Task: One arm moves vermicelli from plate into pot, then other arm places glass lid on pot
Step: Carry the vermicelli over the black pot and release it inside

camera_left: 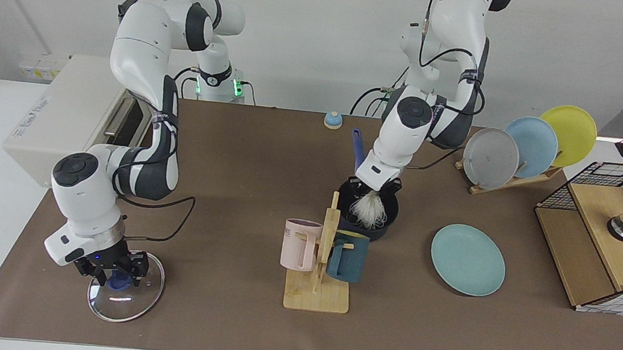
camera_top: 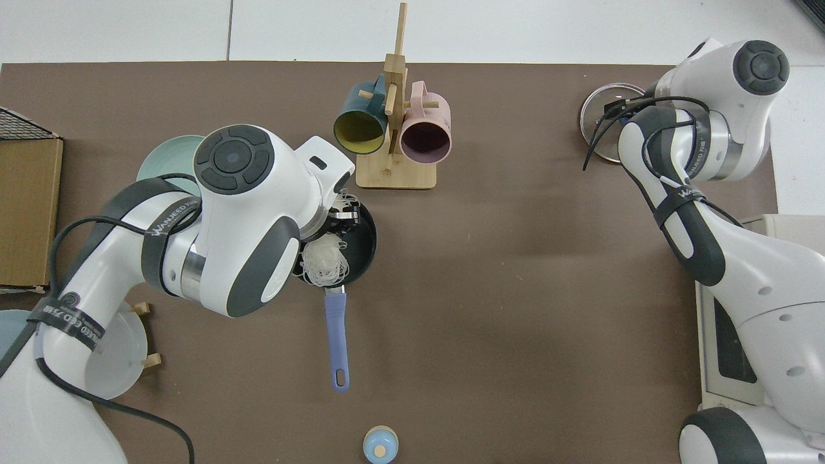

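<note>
Roughly halfway: the left gripper (camera_left: 376,188) hangs over the pot (camera_left: 367,215), pinching the vermicelli (camera_left: 368,210), whose tangle dangles inside the rim, not yet released; the plate (camera_left: 468,260) lies bare. Across the table, the right gripper (camera_left: 110,273) brackets the lid (camera_left: 125,294) knob, lid on the table, grip unclear.

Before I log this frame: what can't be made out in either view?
- Left gripper: its own arm covers it in the top view.
- Vermicelli: whether it rests on the pot floor; pot wall hides it in the facing view.
- Glass lid: right arm covers most, top view.
</note>
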